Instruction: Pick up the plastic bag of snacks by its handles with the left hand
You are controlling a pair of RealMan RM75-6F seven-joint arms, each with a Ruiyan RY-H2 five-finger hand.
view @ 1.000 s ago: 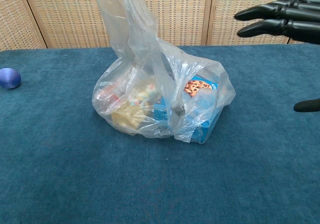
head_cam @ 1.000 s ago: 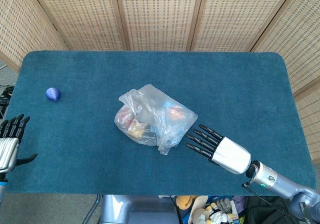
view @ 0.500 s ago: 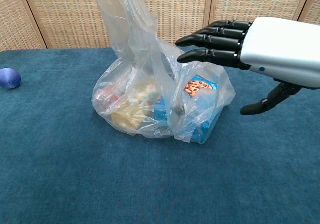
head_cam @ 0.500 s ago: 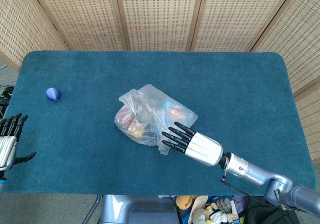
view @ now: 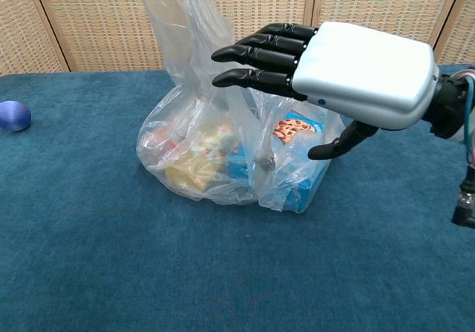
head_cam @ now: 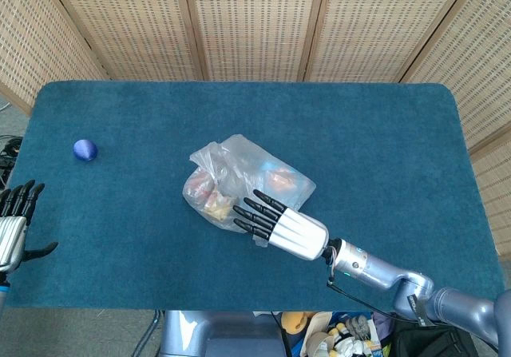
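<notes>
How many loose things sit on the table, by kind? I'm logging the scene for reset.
Plastic bag of snacks: 1
Blue ball: 1
Total: 2

The packets inside the plastic bag of snacks are not counted separately; the film blurs them.

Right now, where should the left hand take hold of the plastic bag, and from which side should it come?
Probably the handles: they stand upright above the plastic bag, gathered into a tall strip. The left hand waits open at the table's left edge, so approaching from the left looks simplest.
</notes>
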